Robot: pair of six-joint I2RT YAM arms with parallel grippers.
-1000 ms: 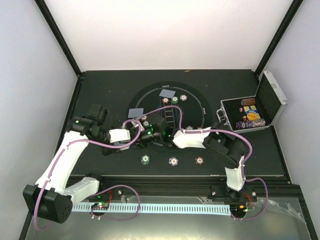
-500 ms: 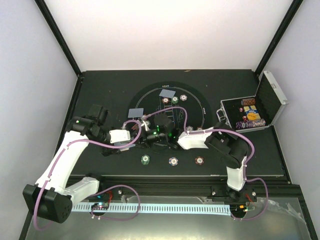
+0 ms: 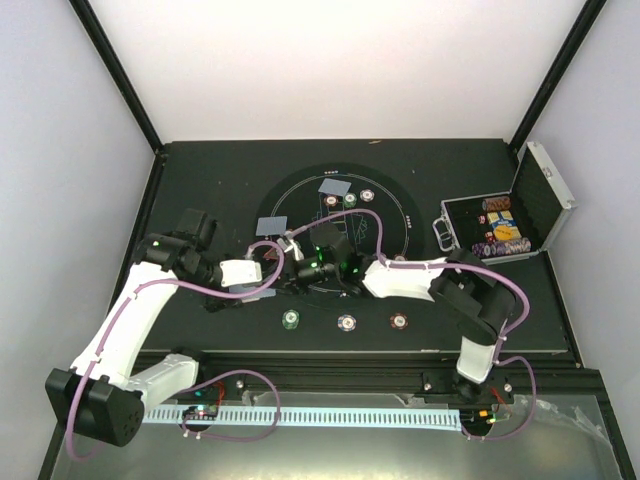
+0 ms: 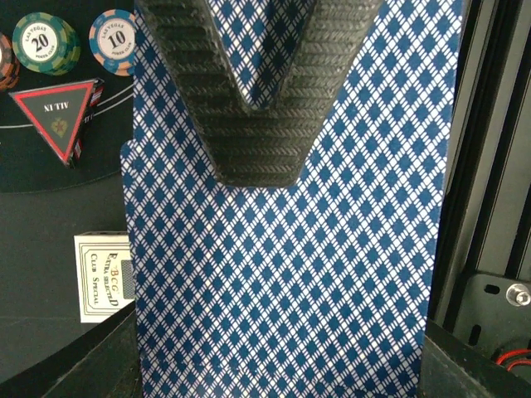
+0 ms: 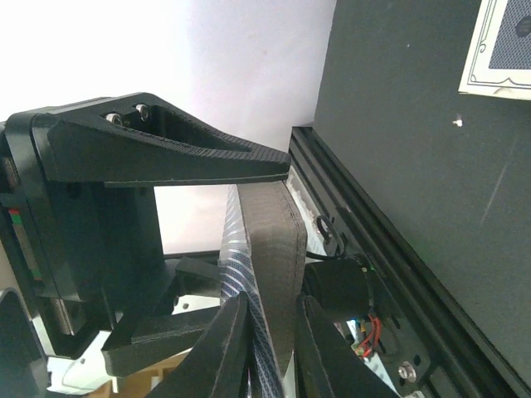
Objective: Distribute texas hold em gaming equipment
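Over the mat (image 3: 390,195), left pincer (image 4: 257,141) clenched on cards (image 4: 282,282), right pincer (image 5: 272,303) astride their edge, grip unclear.

one open case (image 3: 545,190), two face-down cards (image 3: 335,186) on the mat (image 3: 385,225), three chips (image 3: 347,322) in the near row

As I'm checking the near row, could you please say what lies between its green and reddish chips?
A pale chip, apart from the green chip and reddish chip, in the top external view.
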